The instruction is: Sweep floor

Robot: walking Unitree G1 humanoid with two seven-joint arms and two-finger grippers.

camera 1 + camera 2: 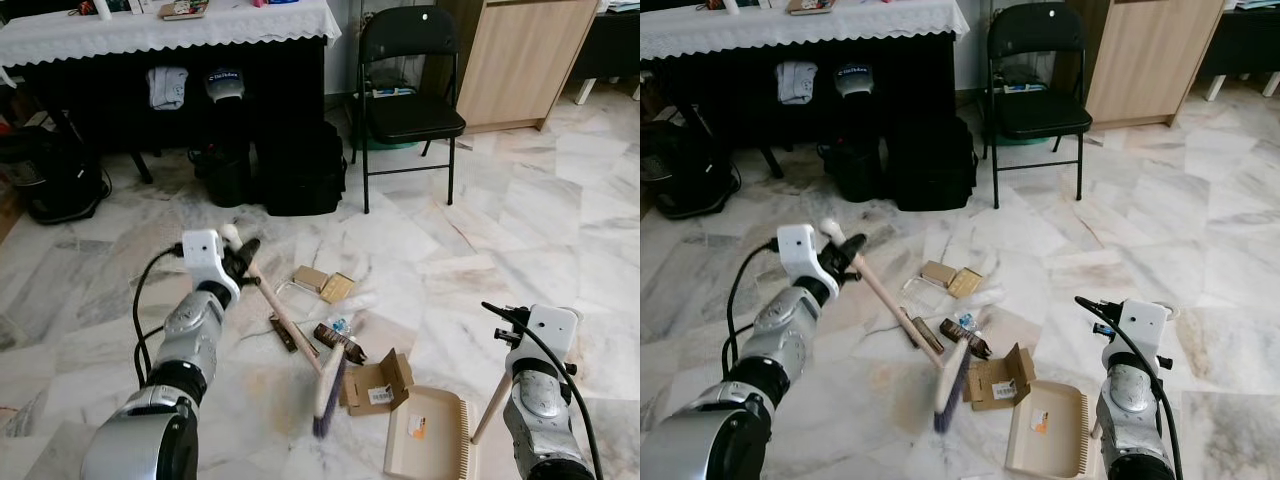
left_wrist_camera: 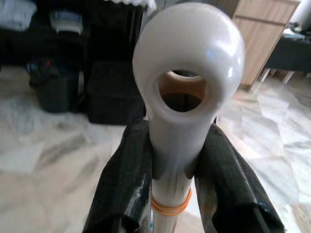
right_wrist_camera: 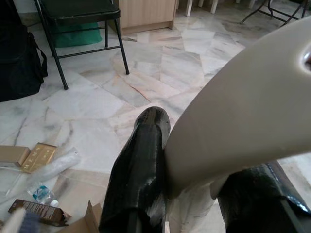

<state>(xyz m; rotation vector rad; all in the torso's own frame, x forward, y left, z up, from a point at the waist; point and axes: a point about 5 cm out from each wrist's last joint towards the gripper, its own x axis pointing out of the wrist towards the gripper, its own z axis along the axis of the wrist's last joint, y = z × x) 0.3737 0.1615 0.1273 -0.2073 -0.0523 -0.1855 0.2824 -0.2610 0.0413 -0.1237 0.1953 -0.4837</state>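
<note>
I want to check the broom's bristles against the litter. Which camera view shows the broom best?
The left eye view: the whole broom shows, from the left gripper down to bristles beside the open cardboard box. The right eye view shows the same. The left wrist view has just the handle's looped end between black fingers.

Marble floor (image 1: 560, 200), cardboard box (image 1: 375, 383), dustpan (image 1: 425, 435)

Glossy veined marble floor (image 1: 560, 230). Broom (image 1: 300, 345) has a smooth wooden stick with a shiny cream plastic cap. Dustpan (image 1: 430, 432) matt beige plastic. Torn brown cardboard box (image 1: 375, 383). Chair (image 1: 405, 95) black metal. White lace cloth (image 1: 170, 35).
</note>
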